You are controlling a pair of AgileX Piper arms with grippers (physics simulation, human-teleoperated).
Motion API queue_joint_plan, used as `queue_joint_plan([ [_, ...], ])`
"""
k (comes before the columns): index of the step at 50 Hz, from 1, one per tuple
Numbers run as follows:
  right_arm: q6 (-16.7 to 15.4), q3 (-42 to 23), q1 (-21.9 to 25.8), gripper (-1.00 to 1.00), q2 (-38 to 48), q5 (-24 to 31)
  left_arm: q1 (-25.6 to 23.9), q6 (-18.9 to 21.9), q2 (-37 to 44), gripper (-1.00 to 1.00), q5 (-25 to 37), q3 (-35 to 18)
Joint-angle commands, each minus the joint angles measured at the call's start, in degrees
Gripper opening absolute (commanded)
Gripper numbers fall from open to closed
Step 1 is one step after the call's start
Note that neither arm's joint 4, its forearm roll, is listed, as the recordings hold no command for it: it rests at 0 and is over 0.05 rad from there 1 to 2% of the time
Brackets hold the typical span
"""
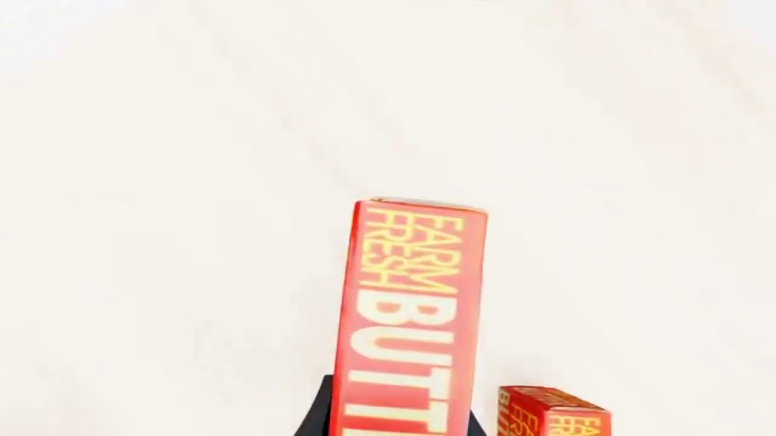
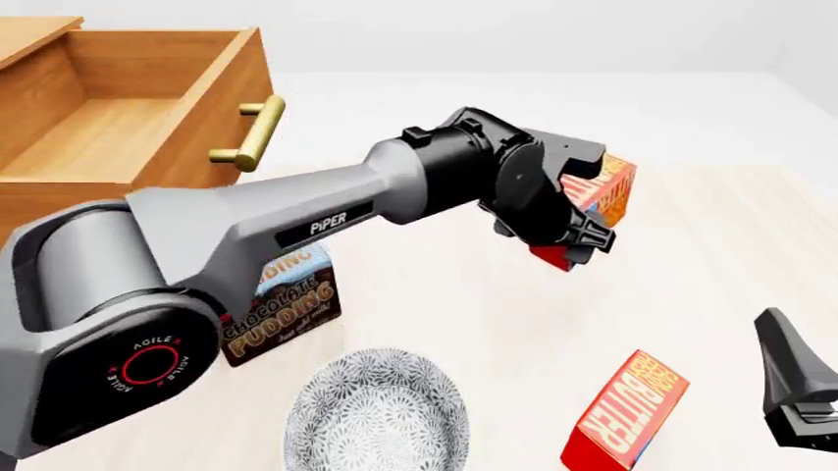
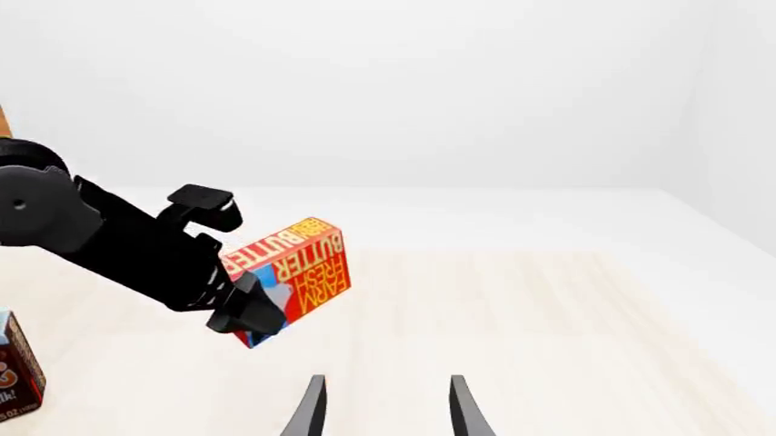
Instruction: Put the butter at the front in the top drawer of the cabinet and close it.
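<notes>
Your left gripper [image 2: 576,211] is clamped on the butter [image 2: 610,192], holding the small red box up off the table [image 2: 733,226], tilted, with its orange face and a blue patch showing on one side. In the right wrist view the same box [image 3: 297,263] sits between the dark fingers [image 3: 249,313], and you can read "FARM FRESH BUTTER" in yellow-orange letters along its red side. The left wrist view looks straight along that box [image 1: 412,318]: "FARM FRESH" runs above the large letters "BUTT", the rest cut off by the frame edge.

Your left arm [image 2: 262,235] carries the word "PIPER" in white on its grey forearm, and "AGILEX" can be made out around the red ring on the black joint near the camera.

Your right gripper [image 3: 382,409] hangs with its two fingers spread apart and nothing between them, well to the right of the held box.

A second butter box [image 2: 629,412] lies tilted on the table in front, near the right gripper, its "BUTTER" lettering plain. A patterned grey plate [image 2: 377,412] sits just left of it. Behind your left arm stands a blue-and-brown box [image 2: 282,304] reading "CHOCOLATE PUDDING".

At far left, the top drawer [image 2: 144,108] of the cabinet [image 2: 26,211] stands pulled open, its brass handle [image 2: 251,132] facing right.
</notes>
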Motion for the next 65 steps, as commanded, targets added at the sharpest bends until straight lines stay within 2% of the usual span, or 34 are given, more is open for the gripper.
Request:
queue_joint_plan([
  [1,0.03,-0.02,0.00,1.00,-0.13,0.16,0.80,1.90,-9.15,-1.00,1.47,5.35],
  [9,0.20,-0.01,-0.02,1.00,0.03,0.10,2.02,4.00,-13.72,-1.00,5.02,7.83],
  [12,0.06,-0.01,0.00,1.00,0.02,0.04,3.68,6.09,-15.10,-1.00,6.41,9.03],
  [21,0.06,-0.01,0.00,1.00,0.23,-0.17,6.97,8.85,-20.63,-1.00,8.92,12.20],
  [26,0.01,-0.01,0.01,1.00,0.14,-0.12,9.48,10.47,-24.31,-1.00,11.59,12.80],
  [29,0.03,-0.01,0.01,1.00,0.12,-0.08,9.02,10.15,-24.80,-1.00,12.52,12.45],
  [33,0.03,-0.01,0.00,1.00,0.00,0.03,12.27,12.77,-27.11,-1.00,14.60,13.46],
  [36,0.04,-0.01,0.00,1.00,-0.02,0.06,13.06,12.61,-28.68,-1.00,15.39,14.00],
  [52,0.05,-0.01,0.00,1.00,0.47,-0.44,19.22,13.84,-33.31,-1.00,22.71,9.89],
  [60,0.05,-0.01,0.00,1.00,1.21,-1.18,24.36,15.62,-35.36,-1.00,26.99,6.27],
  [65,0.05,0.00,0.00,1.00,1.38,-1.36,27.20,17.34,-36.70,-1.00,28.32,5.94],
])
